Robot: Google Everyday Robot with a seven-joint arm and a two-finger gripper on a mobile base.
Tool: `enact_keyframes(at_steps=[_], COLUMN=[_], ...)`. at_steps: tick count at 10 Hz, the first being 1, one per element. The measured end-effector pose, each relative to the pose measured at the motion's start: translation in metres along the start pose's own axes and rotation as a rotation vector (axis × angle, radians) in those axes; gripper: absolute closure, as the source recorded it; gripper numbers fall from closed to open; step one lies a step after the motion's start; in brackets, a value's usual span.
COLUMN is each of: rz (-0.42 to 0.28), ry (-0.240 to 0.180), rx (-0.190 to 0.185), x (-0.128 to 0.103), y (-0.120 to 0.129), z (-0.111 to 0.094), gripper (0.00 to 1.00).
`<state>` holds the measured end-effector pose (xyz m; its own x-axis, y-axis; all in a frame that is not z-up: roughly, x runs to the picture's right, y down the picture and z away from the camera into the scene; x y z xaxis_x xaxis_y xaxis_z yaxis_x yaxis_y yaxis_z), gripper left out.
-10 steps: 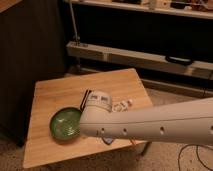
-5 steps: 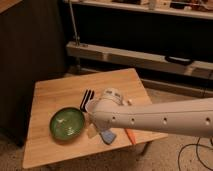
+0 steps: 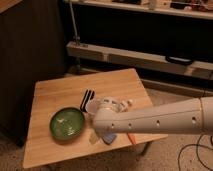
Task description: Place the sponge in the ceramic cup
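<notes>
The sponge (image 3: pixel 94 137), small and pale yellowish, lies flat near the table's (image 3: pixel 45 150) front edge. Just beside it a blue shape is half hidden. The gripper (image 3: pixel 87 99) is close to both.

Wooden table (image 3: pixel 55 95), light top, square-ish, seen from above at an angle. Green bowl (image 3: pixel 67 124) sits on the near left part. White cup (image 3: pixel 113 104) stands near the middle, right of the bowl, and small white bits (image 3: pixel 128 103) lie just right of the cup. Pale yellowish piece (image 3: pixel 94 138), light blue piece (image 3: pixel 109 138) and orange stick (image 3: pixel 131 138) lie along the near edge, partly under the arm. Gripper (image 3: pixel 87 99) is over the table middle, just by the cup.
</notes>
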<state>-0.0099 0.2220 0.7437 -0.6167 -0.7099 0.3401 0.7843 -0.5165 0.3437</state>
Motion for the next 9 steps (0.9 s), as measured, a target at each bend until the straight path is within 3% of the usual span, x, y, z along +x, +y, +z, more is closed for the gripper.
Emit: enact_keyframes(at_steps=[3,6,9], rz=[-0.016,-0.052,-0.057], ry=[-0.002,-0.013,-0.038], rx=[0.013,0.030,0.023], x=[0.004,0.013,0.019], y=[0.011,0.007,0.009], z=[0.022,0.049,0.070], gripper=[0.20,0.20,0.20])
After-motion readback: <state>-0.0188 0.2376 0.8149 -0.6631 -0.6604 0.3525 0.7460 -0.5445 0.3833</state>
